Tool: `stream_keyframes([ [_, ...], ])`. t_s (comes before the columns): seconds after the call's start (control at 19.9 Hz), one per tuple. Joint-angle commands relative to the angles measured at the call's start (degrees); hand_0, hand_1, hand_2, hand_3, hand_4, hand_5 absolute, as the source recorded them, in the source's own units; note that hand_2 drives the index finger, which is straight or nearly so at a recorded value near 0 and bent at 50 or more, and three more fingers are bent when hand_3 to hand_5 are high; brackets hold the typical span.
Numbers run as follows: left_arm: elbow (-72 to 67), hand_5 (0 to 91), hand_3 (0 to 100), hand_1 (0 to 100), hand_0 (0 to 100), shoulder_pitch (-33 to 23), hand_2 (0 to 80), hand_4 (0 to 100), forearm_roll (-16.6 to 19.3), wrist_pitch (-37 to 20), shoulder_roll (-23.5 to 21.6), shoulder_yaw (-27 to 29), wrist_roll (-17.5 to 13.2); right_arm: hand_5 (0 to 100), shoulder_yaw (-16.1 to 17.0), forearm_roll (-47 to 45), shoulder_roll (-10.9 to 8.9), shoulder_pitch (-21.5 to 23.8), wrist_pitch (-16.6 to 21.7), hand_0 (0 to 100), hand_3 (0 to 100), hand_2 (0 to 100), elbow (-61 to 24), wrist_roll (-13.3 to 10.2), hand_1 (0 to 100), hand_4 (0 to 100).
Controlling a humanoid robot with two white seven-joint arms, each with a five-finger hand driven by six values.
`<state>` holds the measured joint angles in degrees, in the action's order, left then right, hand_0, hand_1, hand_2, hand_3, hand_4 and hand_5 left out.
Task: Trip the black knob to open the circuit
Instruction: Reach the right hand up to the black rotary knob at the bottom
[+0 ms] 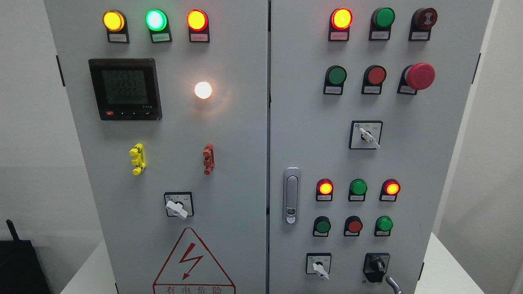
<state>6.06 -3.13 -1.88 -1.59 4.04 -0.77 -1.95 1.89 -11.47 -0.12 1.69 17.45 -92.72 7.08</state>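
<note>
- Head view showed the black knob [376, 266] low on the cabinet's right door [441, 155], at the bottom right, beside a white selector switch [319, 267].
- A grey fingertip [394, 283] poked up from the bottom edge just right of the knob, apparently placed for reaching it; whose arm it was, and whether that hand was open or closed, could not be told.
- The knob looked untouched.

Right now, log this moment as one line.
black knob: lower right of panel, untouched | finger just below it | hands: otherwise unseen
</note>
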Motion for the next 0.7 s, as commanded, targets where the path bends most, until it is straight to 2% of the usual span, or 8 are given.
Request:
stream_keyframes([
  [0.0, 0.01, 0.0, 0, 39, 12, 0.23, 0.0, 0, -0.14, -0.08, 0.09, 0.07, 0.01, 80, -0.39, 0.04, -0.31, -0.55, 0.3, 73, 83, 0, -1.41, -0.14, 65, 79],
  [0.55, 0.01, 0.0, 0, 39, 12, 0.14, 0.0, 0, -0.14, -0.08, 0.09, 0.07, 0.01, 79, -1.27, 0.48, -0.31, -0.28, 0.21, 73, 84, 0, -1.32, -0.05, 65, 79],
  [0.65, 0.01, 0.0, 0, 39, 12, 0.14, 0.0, 0, -0.14, -0.08, 0.09, 0.07, 0.01, 79, -2.32, 0.48, -0.31, -0.46, 0.21, 73, 84, 0, -1.41, -0.05, 65, 79],
])
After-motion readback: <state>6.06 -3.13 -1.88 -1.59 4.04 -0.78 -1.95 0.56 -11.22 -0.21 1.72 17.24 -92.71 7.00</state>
